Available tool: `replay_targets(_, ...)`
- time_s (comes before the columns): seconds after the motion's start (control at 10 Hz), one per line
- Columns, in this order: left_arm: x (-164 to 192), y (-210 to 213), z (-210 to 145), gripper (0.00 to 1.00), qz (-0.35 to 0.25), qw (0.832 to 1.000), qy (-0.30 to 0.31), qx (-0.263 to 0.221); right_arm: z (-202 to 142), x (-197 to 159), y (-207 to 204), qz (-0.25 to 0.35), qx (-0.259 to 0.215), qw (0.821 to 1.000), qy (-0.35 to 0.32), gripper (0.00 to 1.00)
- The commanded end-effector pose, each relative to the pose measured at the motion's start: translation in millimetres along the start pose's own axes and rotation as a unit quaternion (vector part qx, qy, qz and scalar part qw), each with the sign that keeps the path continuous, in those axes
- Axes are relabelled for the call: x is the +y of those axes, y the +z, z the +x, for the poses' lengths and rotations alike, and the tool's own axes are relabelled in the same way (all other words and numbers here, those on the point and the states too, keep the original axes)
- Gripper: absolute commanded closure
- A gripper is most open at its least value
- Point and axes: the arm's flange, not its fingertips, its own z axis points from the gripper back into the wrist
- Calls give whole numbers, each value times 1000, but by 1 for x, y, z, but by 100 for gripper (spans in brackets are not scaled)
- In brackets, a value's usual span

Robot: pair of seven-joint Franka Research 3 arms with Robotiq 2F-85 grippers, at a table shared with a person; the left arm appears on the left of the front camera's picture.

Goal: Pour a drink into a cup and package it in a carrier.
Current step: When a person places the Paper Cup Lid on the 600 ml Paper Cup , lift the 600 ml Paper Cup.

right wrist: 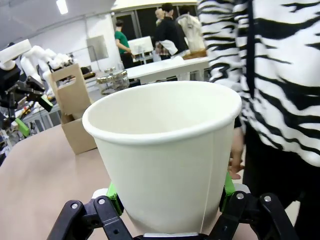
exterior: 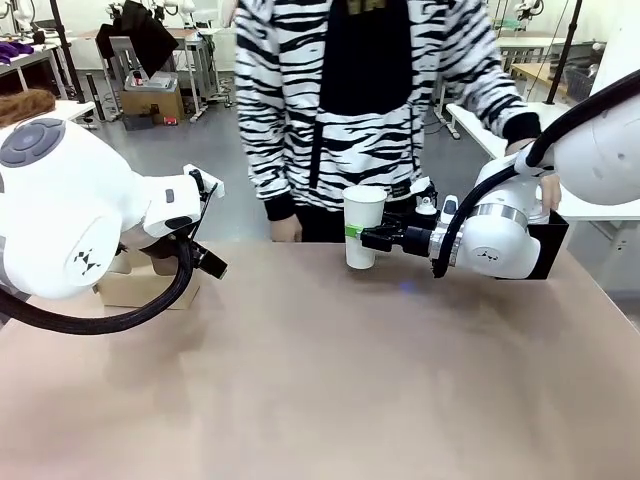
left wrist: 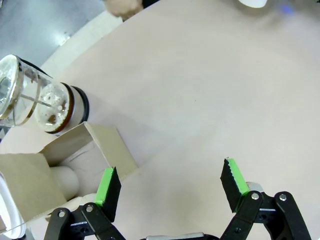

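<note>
The left arm (exterior: pixel 60 220) enters from 9 o'clock, and its left gripper (exterior: pixel 212 226) angles toward 3 o'clock with jaws spread wide. The right arm (exterior: pixel 495 235) reaches in from 3 o'clock. Its right gripper (exterior: pixel 356 236) points to 9 o'clock, jaws clamped on the tall white paper cup (exterior: pixel 364 205).

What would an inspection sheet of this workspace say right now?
Surface: tan table, no spills seen.
Job's things: cup upright near the far edge; carrier on the robot's left, glass pitcher beside it.
Clutter: black box behind the right arm.
Grippers: right gripper shut on the cup; left gripper open over bare table beside the carrier.
Cables: black cable loops under the left arm; another runs along the right arm.
Surroundings: person in a striped top at the far edge, a hand at the table edge.
</note>
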Motion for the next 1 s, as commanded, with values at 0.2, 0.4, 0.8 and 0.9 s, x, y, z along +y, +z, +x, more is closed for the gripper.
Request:
replay_targets(0.2, 0, 2, 0, 0, 0, 1000, 0, -2, 6, 4, 1, 3, 0, 1000, -5, 17)
replay_targets(0.4, 0, 2, 0, 0, 0, 1000, 0, -2, 6, 4, 1, 3, 0, 1000, -5, 17)
replay_targets(0.8, 0, 2, 0, 0, 0, 1000, 0, -2, 6, 4, 1, 3, 0, 1000, -5, 17)
replay_targets(0.9, 0, 2, 0, 0, 0, 1000, 0, -2, 6, 4, 1, 3, 0, 1000, -5, 17)
